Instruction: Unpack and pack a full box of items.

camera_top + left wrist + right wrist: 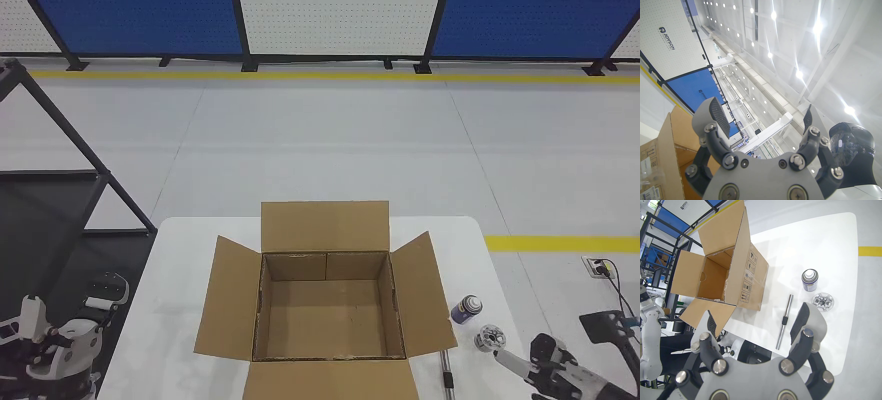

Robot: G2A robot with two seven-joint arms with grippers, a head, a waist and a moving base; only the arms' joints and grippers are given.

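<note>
An open cardboard box (325,320) stands in the middle of the white table (175,300), all flaps spread, its inside bare. To its right on the table sit a small blue spray can (466,309), a clear plastic disc (488,338) and a metal rod (446,372). In the right wrist view the box (751,275), can (809,280), disc (822,302) and rod (784,321) lie below my right gripper (756,313), which is open and holds nothing. My left gripper (762,113) is open, points up at the ceiling, and has a box flap (668,151) beside it.
The left arm (50,345) hangs off the table's near left corner and the right arm (560,375) off the near right. A black metal frame (60,160) stands left of the table. Blue and white partition panels (340,25) line the far floor.
</note>
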